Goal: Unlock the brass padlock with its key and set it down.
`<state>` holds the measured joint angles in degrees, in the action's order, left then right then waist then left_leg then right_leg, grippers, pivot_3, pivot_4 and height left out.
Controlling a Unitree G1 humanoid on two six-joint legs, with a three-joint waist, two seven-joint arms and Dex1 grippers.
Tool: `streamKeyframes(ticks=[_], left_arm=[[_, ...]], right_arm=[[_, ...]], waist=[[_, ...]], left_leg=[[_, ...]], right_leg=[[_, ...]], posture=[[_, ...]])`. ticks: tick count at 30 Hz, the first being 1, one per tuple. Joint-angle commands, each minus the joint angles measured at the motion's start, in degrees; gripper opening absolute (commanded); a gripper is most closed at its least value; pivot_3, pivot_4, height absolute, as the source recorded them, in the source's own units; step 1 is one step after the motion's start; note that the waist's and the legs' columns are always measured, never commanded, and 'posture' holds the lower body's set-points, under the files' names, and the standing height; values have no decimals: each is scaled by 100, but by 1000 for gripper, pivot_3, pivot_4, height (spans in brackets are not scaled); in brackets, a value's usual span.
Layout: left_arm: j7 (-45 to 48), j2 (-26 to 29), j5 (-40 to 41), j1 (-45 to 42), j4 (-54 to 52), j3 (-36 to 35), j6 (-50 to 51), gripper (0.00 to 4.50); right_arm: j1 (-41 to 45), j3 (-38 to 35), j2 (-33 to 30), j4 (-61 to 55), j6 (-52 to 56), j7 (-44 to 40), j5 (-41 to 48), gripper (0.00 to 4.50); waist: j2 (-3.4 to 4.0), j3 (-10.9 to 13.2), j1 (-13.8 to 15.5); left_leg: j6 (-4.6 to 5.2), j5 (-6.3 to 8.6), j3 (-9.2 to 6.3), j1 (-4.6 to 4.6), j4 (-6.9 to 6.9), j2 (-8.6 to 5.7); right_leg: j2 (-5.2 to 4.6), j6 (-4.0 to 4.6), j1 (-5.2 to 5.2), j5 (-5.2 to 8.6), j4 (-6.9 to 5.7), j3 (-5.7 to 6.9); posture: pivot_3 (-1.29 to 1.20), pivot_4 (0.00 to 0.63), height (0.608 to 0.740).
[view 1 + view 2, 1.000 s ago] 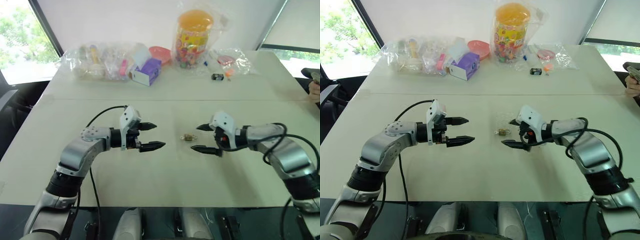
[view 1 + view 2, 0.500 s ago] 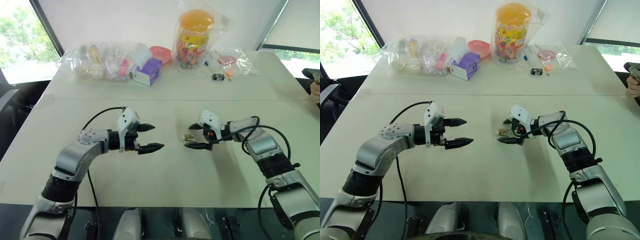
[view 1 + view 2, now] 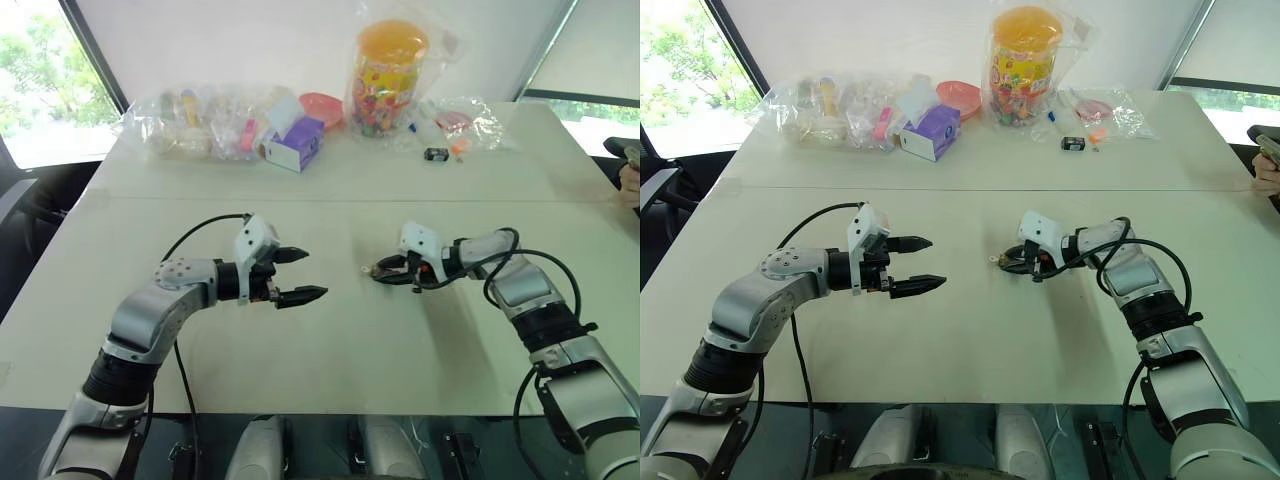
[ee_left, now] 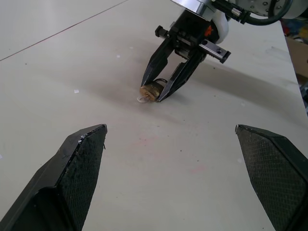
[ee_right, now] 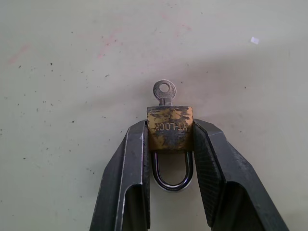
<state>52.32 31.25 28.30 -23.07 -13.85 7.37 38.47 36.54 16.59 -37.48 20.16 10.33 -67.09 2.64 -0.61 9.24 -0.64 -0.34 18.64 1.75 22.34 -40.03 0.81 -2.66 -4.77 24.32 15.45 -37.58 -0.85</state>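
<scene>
Closing since a moment ago, our right gripper [image 5: 169, 139] now clamps the brass padlock [image 5: 169, 127], key [image 5: 164, 91] seated. Our left gripper [image 3: 296, 275] waits with fingers apart, so turning the key looks next.

pale table [image 3: 330, 360], white wall [image 3: 240, 40], bright windows [image 3: 40, 80] at both sides

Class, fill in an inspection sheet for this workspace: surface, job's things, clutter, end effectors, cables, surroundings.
Surface: pale table, faint specks.
Job's things: brass padlock with key in its base, shackle closed.
Clutter: plastic bags, purple box, candy jar along the far edge.
End effectors: right end effector shut on the padlock's sides; left end effector open, holding nothing.
Cables: black cable over left arm; black loops on right arm.
Surroundings: windows behind.
</scene>
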Motion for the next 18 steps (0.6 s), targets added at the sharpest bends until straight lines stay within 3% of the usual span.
streamKeyframes(ticks=[1, 9, 17, 18], left_arm=[[-6, -145, 167, -212, 177, -133, 52, 4500], [225, -341, 293, -707, 786, -105, 177, 4500], [459, -469, 302, -977, 1052, -64, 68, 4500], [482, -493, 298, -993, 1083, -53, 44, 4229]], right_arm=[[-156, -143, -2, -979, -577, 607, -358, 686], [-786, -263, -454, -3249, -2031, 1377, -1268, 686], [-1114, -409, -557, -3814, -1977, 1566, -1450, 686], [-1140, -400, -579, -3828, -1980, 1566, -1478, 686]], waist=[[0, 0, -3], [1, 1, 9], [0, 2, 2], [0, 2, 2]], left_leg=[[0, 0, 0, 0, 0, 0], [-3, -2, 1, 8, 0, -3], [-3, -2, 2, 6, -5, -5], [-3, -2, 3, 6, -5, -5]], right_leg=[[0, 0, 0, 0, -1, 0], [2, 0, 14, 0, -9, 1], [5, 0, 13, 0, -12, -1], [6, 0, 12, 0, -12, -1]], posture=[[0, 150, 735], [0, 150, 735], [0, 150, 735], [0, 150, 735]])
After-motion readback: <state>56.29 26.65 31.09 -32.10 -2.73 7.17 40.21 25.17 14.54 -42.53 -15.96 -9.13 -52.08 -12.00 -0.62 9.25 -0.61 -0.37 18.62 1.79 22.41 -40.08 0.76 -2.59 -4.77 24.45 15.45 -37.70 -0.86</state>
